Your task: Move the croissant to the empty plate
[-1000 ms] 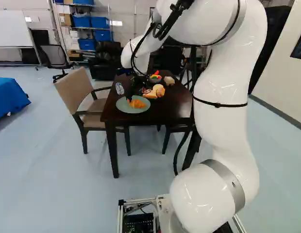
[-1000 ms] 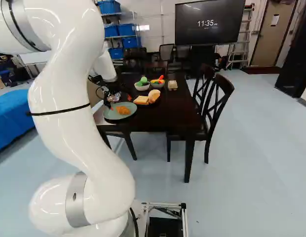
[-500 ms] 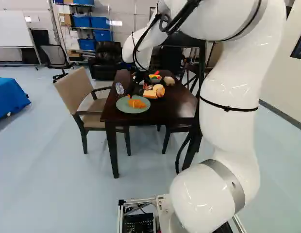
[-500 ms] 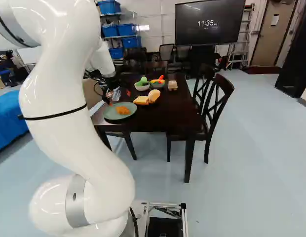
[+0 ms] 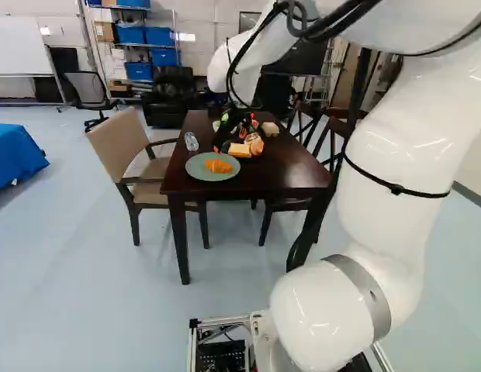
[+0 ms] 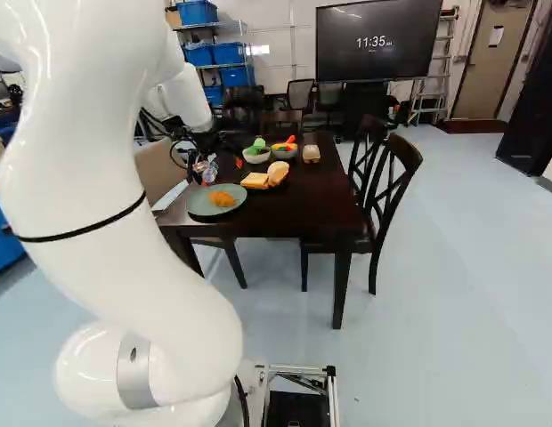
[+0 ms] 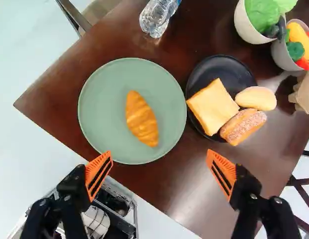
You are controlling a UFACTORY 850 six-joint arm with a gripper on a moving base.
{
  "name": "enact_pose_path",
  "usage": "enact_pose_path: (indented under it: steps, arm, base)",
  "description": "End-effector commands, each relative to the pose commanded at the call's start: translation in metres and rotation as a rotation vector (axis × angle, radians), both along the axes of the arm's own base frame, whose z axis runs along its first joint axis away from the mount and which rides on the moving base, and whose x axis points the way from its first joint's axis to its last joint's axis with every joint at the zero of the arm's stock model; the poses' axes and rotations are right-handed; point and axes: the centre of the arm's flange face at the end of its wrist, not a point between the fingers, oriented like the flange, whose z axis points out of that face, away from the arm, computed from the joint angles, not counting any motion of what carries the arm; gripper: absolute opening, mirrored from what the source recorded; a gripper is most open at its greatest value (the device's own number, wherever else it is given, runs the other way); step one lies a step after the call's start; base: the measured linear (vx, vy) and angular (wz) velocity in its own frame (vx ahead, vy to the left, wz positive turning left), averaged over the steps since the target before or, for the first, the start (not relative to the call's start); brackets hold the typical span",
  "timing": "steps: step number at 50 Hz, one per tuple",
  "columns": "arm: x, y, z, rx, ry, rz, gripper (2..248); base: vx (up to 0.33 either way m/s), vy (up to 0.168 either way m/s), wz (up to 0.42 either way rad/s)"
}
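Observation:
Above the table, beyond the green plate, the black gripper point(image 6: 221, 173) hangs in the right base view. In the wrist view the gripper point(image 7: 159, 153) stands wide open, its orange pads apart with nothing gripped between them. The croissant point(image 7: 142, 118) lies on the green plate point(image 7: 98, 132), ahead of the fingers. Beside it, a dark plate point(image 7: 197, 79) carries a bread slice point(image 7: 213, 105), a pale bun point(image 7: 256, 98) and a sugared roll point(image 7: 242, 125). No empty plate shows.
On the dark wooden table point(image 5: 268, 175) stand a clear bottle point(image 7: 158, 16), two bowls of toy vegetables point(image 7: 246, 26) point(image 7: 284, 52) and a small carton point(image 7: 305, 93). A beige armchair point(image 5: 120, 147) is at one side, dark chairs point(image 6: 396, 182) at the other.
The arm has bent outward, rightward in the left base view and leftward in the right one. The gripper has shifted away from the croissant, toward the table's far side. The croissant has not moved.

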Motion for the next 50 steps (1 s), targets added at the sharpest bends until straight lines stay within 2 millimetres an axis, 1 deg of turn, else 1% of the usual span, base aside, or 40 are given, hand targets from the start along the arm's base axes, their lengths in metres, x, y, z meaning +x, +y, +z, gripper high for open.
enact_pose_path:
  steps: [9,50]
  arm:
    - [-0.017,-0.016,0.012,0.004,-0.02,-0.024,247]
    - [-0.078,-0.083,0.01,0.003,-0.021,-0.151,247]
  base:
    - [0.0,0.0,0.0]
    - [0.0,0.0,0.0]
